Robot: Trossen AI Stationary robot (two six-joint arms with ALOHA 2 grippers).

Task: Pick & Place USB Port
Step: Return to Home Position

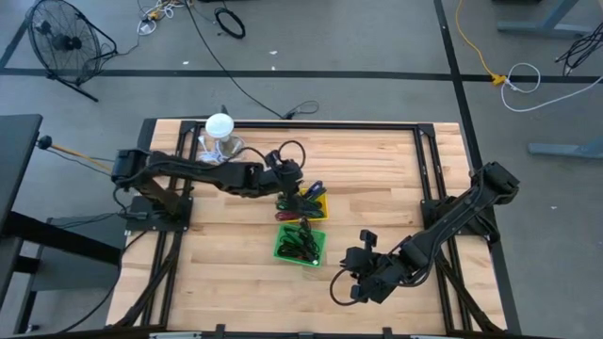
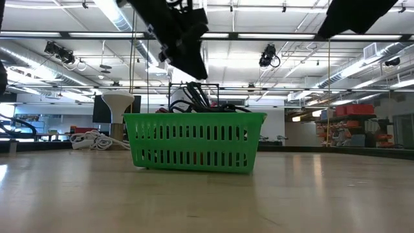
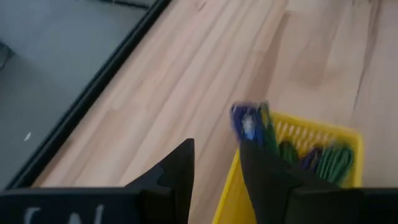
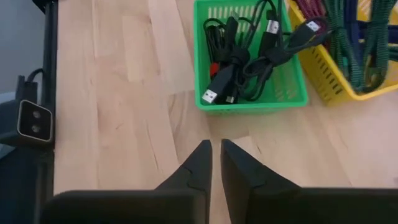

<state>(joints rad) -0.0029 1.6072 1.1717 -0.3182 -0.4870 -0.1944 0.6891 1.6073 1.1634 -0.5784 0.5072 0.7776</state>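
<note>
- Taking the table [image 1: 377, 169] from above, with 12 o'clock at its far edge, two small bins sit close together near the middle.
- The yellow bin [image 1: 318, 209] is just on the 12 o'clock side of the green bin [image 1: 300, 247].
- The green bin holds a tangle of black USB cables [image 4: 249, 56], with plug ends lying toward its near wall.
- The yellow bin is filled with green and blue USB cables [image 4: 357, 43], and some stick up over its rim.
- The left arm reaches in from 9 o'clock, and the left gripper [image 1: 287, 193] hangs above the 9 o'clock edge of the yellow bin.
- In its own wrist view, the left gripper's fingers [image 3: 177, 174] stand apart, with bare wood and part of the yellow bin showing in the gap between them.
- The right arm comes in from 3 o'clock and bends down toward the near edge.
- The right gripper [image 1: 358, 268] sits at about 4 o'clock from the green bin, clear of it and pointing toward it.
- The right gripper's fingers [image 4: 199, 165] are drawn together to a thin slit and hold nothing.
- A white-capped object [image 1: 219, 127] stands near the table's 11 o'clock corner.
- A floor fan [image 1: 61, 42] stands off the table, beyond that corner.
</note>
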